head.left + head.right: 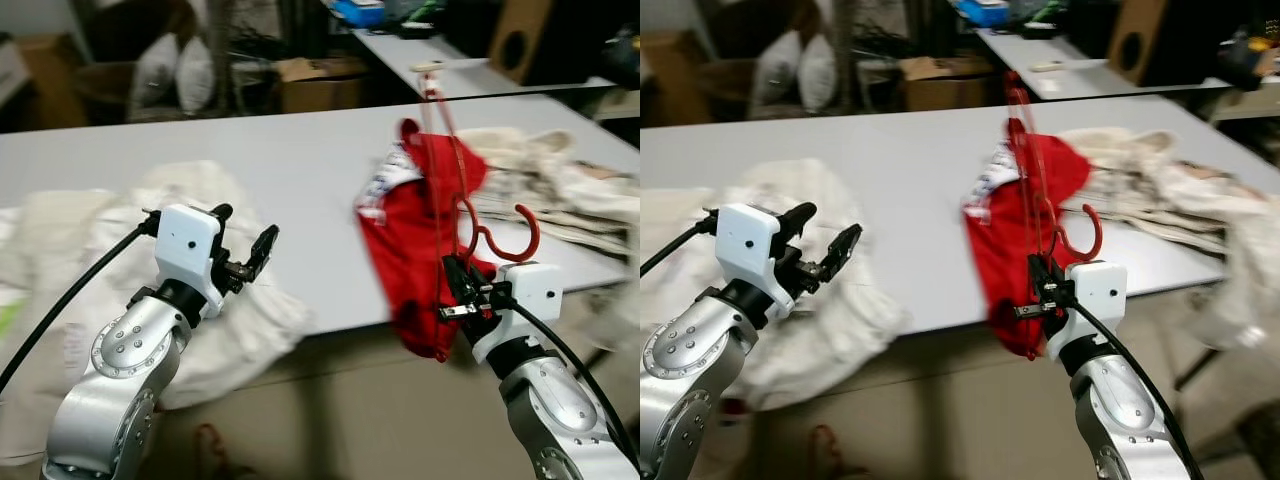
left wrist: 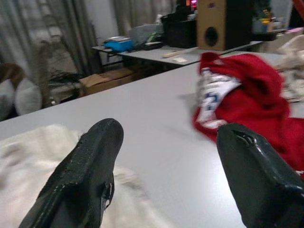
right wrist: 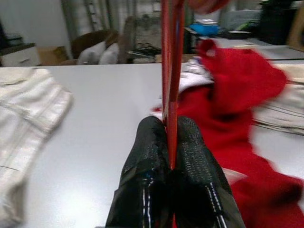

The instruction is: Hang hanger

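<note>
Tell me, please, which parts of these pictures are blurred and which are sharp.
Eye views: the red garment and hanger are smeared, as is the cream cloth at the table's right; the left claw is fairly sharp. Left wrist view: the fingers are crisp, the background soft. Right wrist view: the right claw is sharp, the garment's edges blurred.

Red hanger [image 1: 497, 243], red garment [image 1: 405, 240], grey table [image 1: 290, 170], cream clothes [image 1: 215, 300].

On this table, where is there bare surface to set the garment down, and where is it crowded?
Bare grey table lies between the cream cloth on the left and the red garment, and along the far edge. The right end is crowded with pale laundry. The right gripper pinches the red hanger; the left gripper is open.
</note>
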